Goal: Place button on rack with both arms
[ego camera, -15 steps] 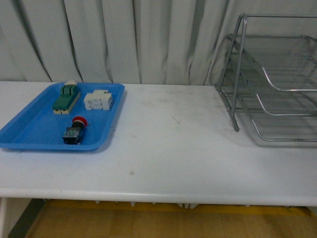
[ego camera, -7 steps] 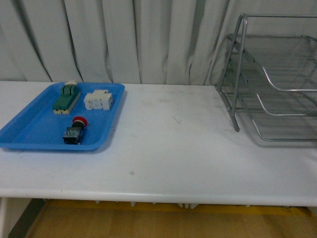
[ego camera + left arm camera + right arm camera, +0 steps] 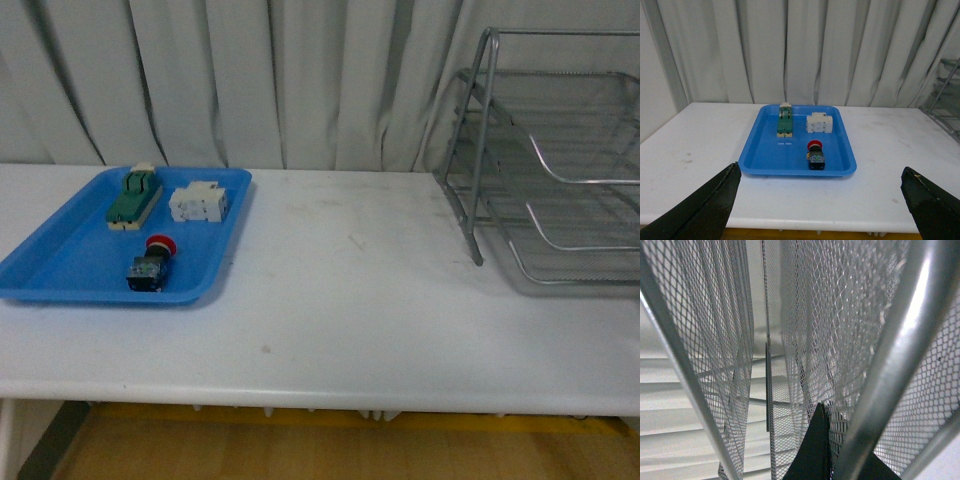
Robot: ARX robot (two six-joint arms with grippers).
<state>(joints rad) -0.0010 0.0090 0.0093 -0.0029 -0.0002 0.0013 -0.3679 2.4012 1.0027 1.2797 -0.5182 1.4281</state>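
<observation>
**Button not yet picked up; pulling out the rack's middle tier is the step in hand**

The white counter carries everything, with a pale curtain hanging behind it. The rack, a silver three-tier wire-mesh letter tray, stands well apart from the blue tray, at the opposite end of the counter on the robot's right. All three of its tiers look bare in the front view.

The left end effector hovers on the robot's side of the blue tray, above the counter's near edge. Its two dark fingers are spread wide apart and grip nothing. The right end effector is far from the blue tray, pressed close against the rack's mesh. Only a dark wedge of it shows behind a tube, but its fingers are together.

Inside the blue tray, the green-and-cream switch block lies at the far side, with the white circuit breaker just beside it. The button lies on its side near the tray's front rim, apart from both, its red cap pointing toward them.

By my reading the task has barely begun. The next move calls for the right arm to pull the rack's middle tier out. Reaching for the button, the left arm must clear the tray's rim and the two neighbours. The button then has to cross to the rack, probably by a handover to the right arm.
</observation>
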